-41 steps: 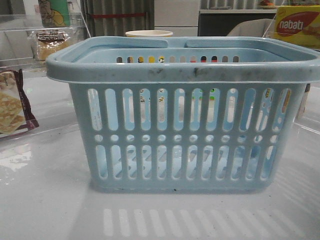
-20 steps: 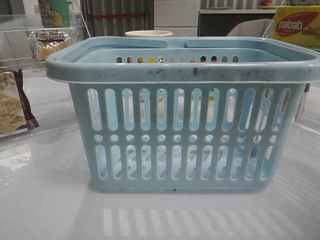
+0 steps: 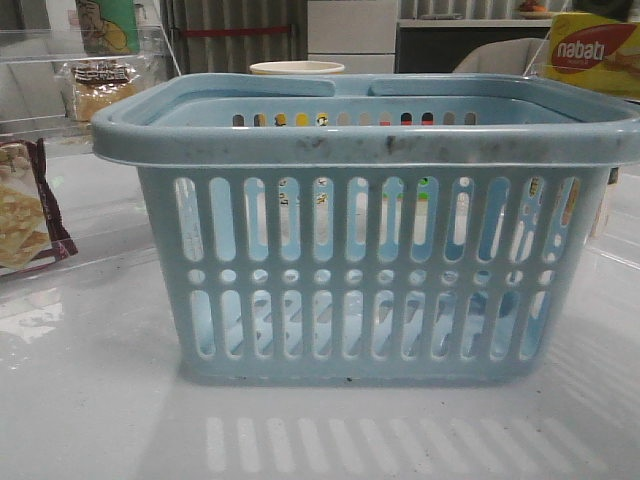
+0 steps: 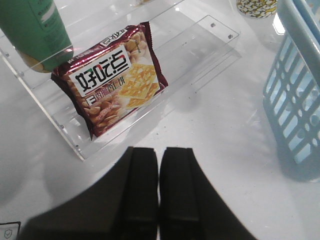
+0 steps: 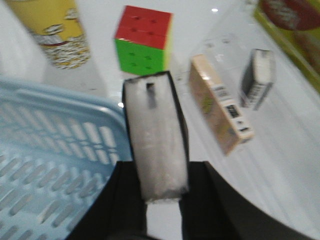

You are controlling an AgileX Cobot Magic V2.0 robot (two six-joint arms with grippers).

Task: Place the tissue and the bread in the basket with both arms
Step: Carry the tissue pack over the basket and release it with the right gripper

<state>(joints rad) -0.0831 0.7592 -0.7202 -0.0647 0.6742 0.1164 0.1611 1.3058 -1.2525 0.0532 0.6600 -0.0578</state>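
A: Start with the front view. What fills it?

B: The basket (image 3: 365, 225), light blue, takes the centre and most of the frame's width, standing on the white table (image 3: 90, 400). At the upper left, behind its rim, sits the bread (image 3: 98, 88) in a clear packet with a dark label strip. A cracker packet (image 3: 28, 212) lies at the left edge, a yellow wafer box (image 3: 595, 52) at the upper right. Only part of the right arm shows here, at the top right.

A: And the left wrist view?

B: The left gripper (image 4: 159, 190) is at the bottom centre, its two black fingers pressed together with nothing between them. Above it, apart from the fingertips, the cracker packet (image 4: 111, 79) leans inside a clear acrylic tray (image 4: 200, 47). A green tube (image 4: 37, 30) is at the upper left, and the basket's slotted wall (image 4: 297, 105) runs down the right edge. The bread is not in this frame.

A: Right wrist view?

B: The right gripper (image 5: 159, 200) is clamped on the tissue (image 5: 156, 135), a dark-edged pack with a whitish face standing up from the fingers at the centre. The basket (image 5: 55, 150) fills the lower left, its rim just beside the pack. A colour cube (image 5: 144, 39) is at the top centre, a yellow cup (image 5: 50, 30) at the upper left, and a tan box (image 5: 220, 102) and a small grey box (image 5: 257, 77) to the right.
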